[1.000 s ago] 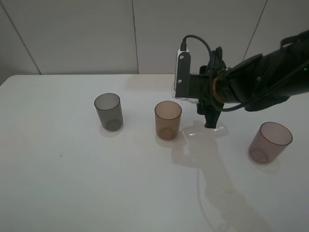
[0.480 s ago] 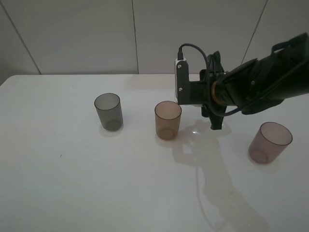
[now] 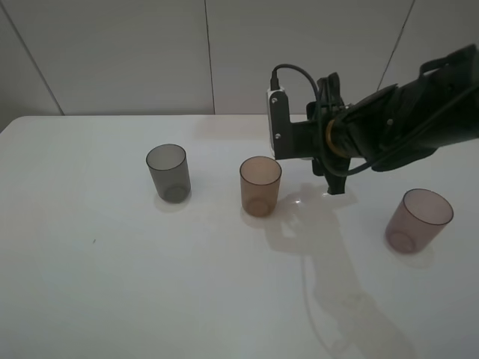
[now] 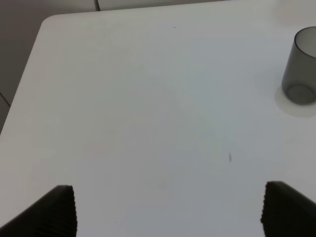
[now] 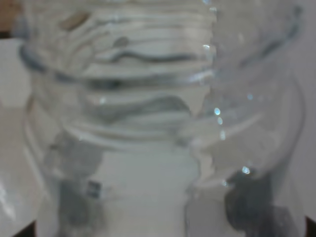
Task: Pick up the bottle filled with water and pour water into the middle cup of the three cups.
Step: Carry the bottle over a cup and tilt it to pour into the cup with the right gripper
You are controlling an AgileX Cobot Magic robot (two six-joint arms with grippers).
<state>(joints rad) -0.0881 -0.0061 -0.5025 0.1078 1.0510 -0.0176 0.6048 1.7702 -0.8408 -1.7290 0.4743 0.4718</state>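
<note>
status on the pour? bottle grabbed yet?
Done: the right gripper looks closed on the bottle, which fills the right wrist view, and its fingers hang clear of the table. In hand: the bottle is held beside the middle cup, not over it. Left: move over the cup, tilt, pour; the cup shows no water. The left gripper is open and away from the cups.
</note>
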